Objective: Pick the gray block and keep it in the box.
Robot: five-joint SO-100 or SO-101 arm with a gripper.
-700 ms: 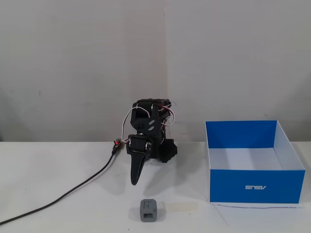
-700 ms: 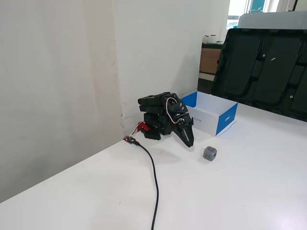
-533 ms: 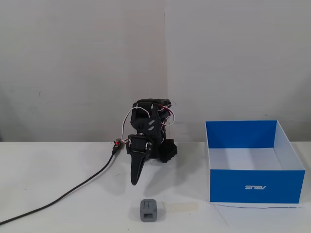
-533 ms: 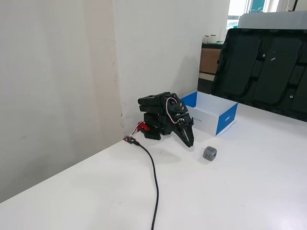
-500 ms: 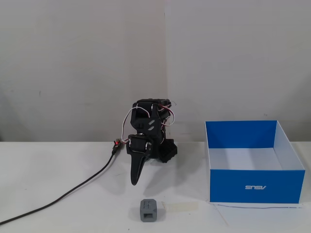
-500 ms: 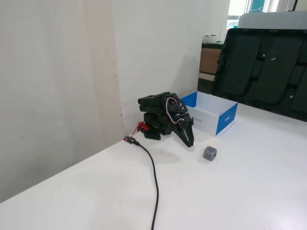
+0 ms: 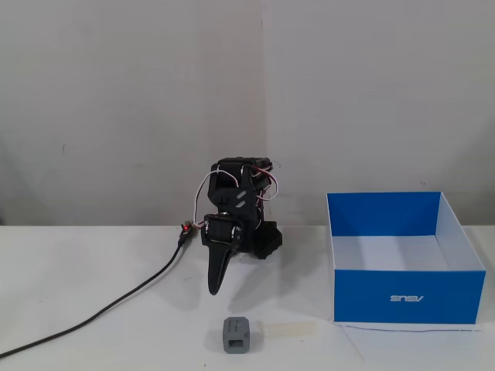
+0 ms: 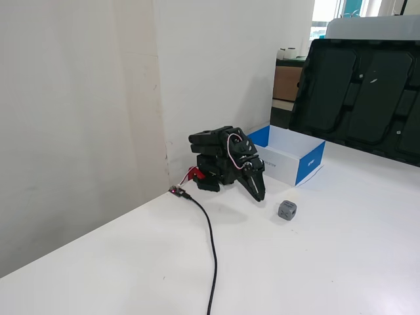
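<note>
Nothing differs from the earlier frames — your arm hasn't moved. In a fixed view, left to right: black cable (image 7: pixel 116 304) at lower left, folded arm at centre with the gripper (image 7: pixel 214 289) pointing down, fingers together, holding nothing. The gray block (image 7: pixel 237 335) sits on the table at bottom centre — small cube, rounded edges, recessed faces, well apart from the gripper. The box (image 7: pixel 405 297) stands right, blue walls, white floor.
</note>
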